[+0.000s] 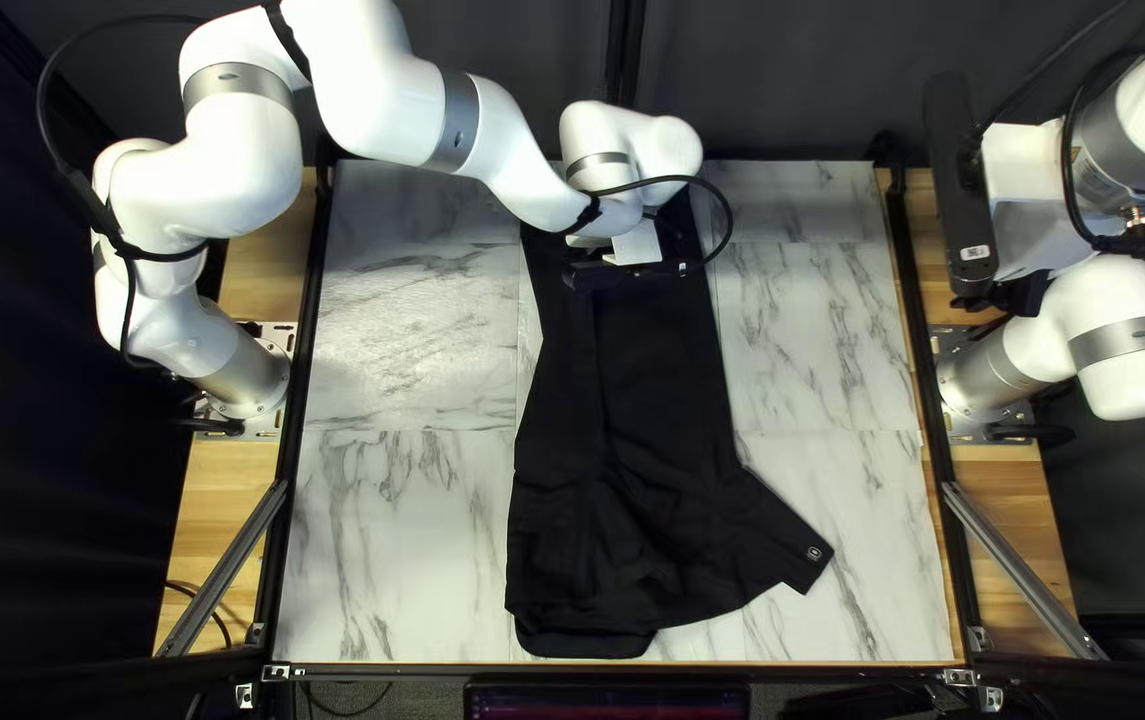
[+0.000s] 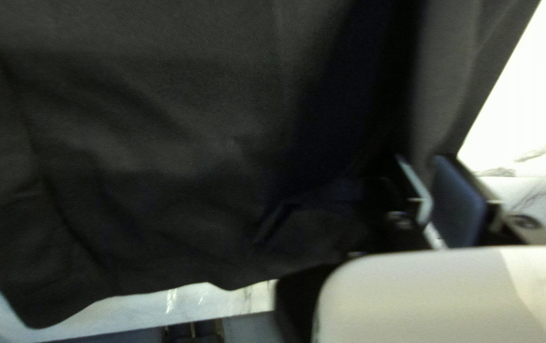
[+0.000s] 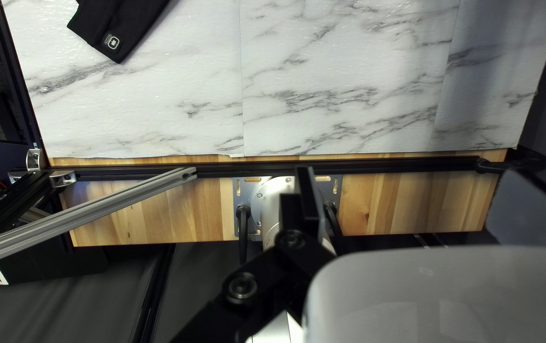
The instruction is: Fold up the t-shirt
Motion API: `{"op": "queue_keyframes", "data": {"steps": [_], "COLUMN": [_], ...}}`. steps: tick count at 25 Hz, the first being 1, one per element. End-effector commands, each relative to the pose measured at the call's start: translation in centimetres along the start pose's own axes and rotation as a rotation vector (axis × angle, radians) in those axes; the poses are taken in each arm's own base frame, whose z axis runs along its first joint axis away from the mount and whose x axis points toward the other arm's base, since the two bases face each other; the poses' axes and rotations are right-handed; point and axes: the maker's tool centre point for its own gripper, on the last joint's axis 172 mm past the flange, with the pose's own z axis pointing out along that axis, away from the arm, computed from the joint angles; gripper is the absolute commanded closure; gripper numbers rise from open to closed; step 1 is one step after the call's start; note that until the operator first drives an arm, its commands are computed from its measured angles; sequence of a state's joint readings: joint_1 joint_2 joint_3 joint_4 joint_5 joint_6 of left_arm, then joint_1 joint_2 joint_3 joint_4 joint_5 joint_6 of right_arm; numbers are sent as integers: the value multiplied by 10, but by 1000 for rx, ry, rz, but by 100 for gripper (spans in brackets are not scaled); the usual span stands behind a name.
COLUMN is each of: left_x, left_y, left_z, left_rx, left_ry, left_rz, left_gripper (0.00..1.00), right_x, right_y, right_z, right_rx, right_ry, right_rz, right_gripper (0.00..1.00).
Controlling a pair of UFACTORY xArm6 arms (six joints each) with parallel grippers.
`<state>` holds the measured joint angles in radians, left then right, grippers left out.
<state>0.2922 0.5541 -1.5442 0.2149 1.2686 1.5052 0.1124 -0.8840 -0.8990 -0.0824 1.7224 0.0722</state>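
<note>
T-shirt (image 1: 619, 454) lies mid-table (image 1: 399, 534), its far-end edge pinched in my left gripper (image 2: 422, 166); my right gripper (image 3: 416, 178) waits parted. I should fold low, keeping cloth taut. Its long axis runs far to near, hem probably far, one sleeve (image 1: 786, 538) angling near-right in the top left view

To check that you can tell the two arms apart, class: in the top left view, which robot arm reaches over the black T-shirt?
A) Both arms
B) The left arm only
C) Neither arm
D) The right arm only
B: the left arm extends over the far end of the T-shirt, while the right arm is off at the right of the view, away from the cloth.
</note>
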Motion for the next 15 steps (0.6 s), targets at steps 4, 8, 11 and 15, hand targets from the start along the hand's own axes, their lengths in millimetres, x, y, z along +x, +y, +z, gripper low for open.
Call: {"op": "queue_keyframes", "data": {"steps": [4, 8, 11, 15], "left_x": [-17, -11, -5, -5], "left_y": [-12, -5, 9, 9], "left_z": [3, 8, 4, 4], "left_rx": [1, -21, -36, -36], "left_ry": [6, 3, -34, -34], "left_rz": [43, 177, 294, 294], "left_gripper": [0, 0, 0, 0], "right_x": [0, 0, 0, 0], "right_y": [0, 0, 0, 0], "right_z": [0, 0, 0, 0], "right_rx": [0, 0, 0, 0], "right_ry": [0, 0, 0, 0], "right_rz": [0, 0, 0, 0], "right_gripper": [0, 0, 0, 0]}}
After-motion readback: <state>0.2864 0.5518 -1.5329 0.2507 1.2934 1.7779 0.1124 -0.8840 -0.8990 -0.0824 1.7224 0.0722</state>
